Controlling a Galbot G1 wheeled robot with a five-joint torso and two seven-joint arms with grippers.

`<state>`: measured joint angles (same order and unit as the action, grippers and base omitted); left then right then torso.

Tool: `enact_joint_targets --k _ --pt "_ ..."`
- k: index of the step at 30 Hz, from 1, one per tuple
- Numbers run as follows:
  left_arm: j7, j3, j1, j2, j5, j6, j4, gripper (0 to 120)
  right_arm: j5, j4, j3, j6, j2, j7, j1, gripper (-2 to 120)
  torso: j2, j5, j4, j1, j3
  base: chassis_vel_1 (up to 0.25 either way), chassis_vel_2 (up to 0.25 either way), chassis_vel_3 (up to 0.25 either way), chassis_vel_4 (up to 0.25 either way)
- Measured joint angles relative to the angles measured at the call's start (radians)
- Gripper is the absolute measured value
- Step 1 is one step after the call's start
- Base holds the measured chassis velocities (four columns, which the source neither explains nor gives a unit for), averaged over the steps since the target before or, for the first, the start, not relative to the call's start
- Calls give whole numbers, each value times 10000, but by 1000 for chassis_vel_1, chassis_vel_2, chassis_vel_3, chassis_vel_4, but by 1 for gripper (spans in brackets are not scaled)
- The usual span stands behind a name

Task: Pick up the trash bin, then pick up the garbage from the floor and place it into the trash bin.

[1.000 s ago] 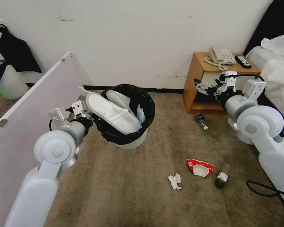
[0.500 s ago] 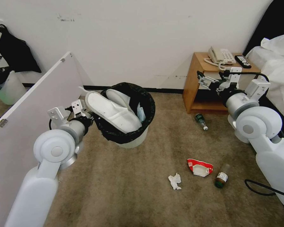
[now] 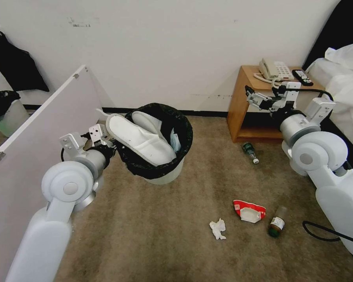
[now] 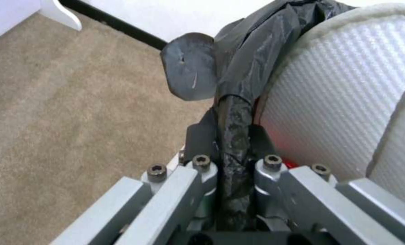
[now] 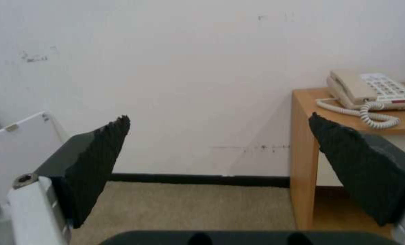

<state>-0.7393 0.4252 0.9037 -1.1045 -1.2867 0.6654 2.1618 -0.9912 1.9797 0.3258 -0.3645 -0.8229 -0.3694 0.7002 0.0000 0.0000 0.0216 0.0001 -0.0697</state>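
The trash bin [image 3: 161,137] hung off the carpet, its bag-lined rim clamped in the left claw [image 3: 102,135]. The right claw [image 3: 255,98], spread apart and empty, had risen slightly beside the nightstand [image 3: 247,105]; the bottle [image 3: 250,151], wrapper [image 3: 249,210] and tissue [image 3: 218,228] remained on the floor.

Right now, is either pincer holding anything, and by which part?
The left pincer is shut on the trash bin, clamping its bag-covered rim. The right pincer is open and holds nothing, raised near the wooden nightstand.
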Motion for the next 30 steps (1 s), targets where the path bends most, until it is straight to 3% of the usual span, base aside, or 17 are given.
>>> enact_joint_targets --k 18,30 --pt "-1 35 1 -10 23 0 -42 4 130 -196 -106 -121 -84 25 -111 100 1 0 2 -1 2 -3 2 3 -3" --pt "12 11 -35 -58 39 2 -129 4 255 -356 -135 157 -119 64 -182 100 0 -4 5 -1 0 -166 163 156 -165"
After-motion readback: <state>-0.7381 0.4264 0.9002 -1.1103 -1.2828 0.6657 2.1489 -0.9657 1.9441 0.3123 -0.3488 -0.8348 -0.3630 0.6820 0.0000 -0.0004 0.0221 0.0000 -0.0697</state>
